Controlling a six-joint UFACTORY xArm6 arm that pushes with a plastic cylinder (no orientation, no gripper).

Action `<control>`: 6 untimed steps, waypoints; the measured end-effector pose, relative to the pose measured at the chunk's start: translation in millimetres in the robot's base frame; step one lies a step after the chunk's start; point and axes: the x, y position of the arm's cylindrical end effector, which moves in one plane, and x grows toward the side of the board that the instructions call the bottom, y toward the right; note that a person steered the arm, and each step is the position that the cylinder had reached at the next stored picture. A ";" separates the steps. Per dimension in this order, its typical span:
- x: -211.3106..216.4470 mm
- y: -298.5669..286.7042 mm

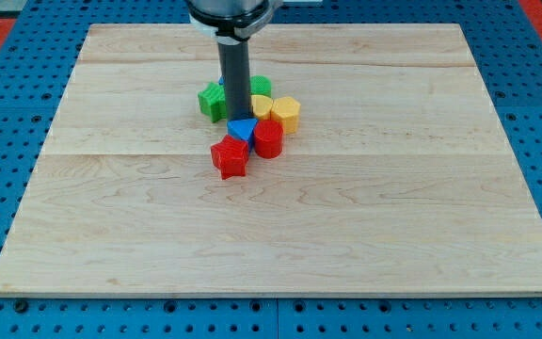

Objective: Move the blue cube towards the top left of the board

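Observation:
My tip [236,119] stands in the middle of a tight cluster of blocks, a little above the board's centre. A blue triangular block [243,130] lies right below the tip, touching it or nearly so. Only a sliver of the blue cube can be made out; the rod hides the middle of the cluster. A green star-like block [211,100] sits at the rod's left. A green block [261,86] shows at the rod's upper right.
A yellow block [263,104] and a yellow hexagon [287,114] sit right of the rod. A red cylinder [268,139] and a red star [230,156] lie below the cluster. The wooden board [393,207] rests on a blue pegboard.

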 end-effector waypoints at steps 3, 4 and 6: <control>44.8 13.5; 28.9 36.7; -30.7 55.3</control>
